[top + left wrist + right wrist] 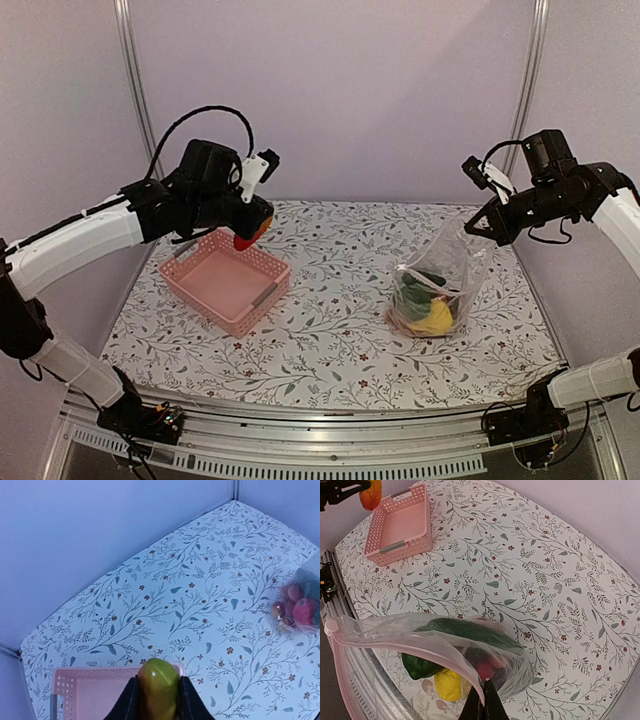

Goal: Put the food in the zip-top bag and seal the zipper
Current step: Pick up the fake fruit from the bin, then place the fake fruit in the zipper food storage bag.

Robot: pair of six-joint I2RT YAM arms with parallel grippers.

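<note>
The left jaws are clamped on a toy fruit [159,687], holding it clear of the tabletop [330,335] above the far rim of the pink basket [225,282], which sits toward the tabletop's left edge. The fruit is oval, smooth and glossy, green-yellow shading to red-orange. It is probably light, rigid plastic and liable to slip, so grip it across its narrow width, as here. The right jaws are shut on the film of the zip-top bag [437,285], lifting one side of its mouth, while the bag's base rests toward the tabletop's right edge. The bag is thin, clear, limp film that creases and sags, so expect the mouth to collapse unless held taut. It contains green, yellow and red food pieces [449,684]. The zipper [340,665], a faintly pink strip along the mouth, is likely the firmest part, so take hold there for sealing.
</note>
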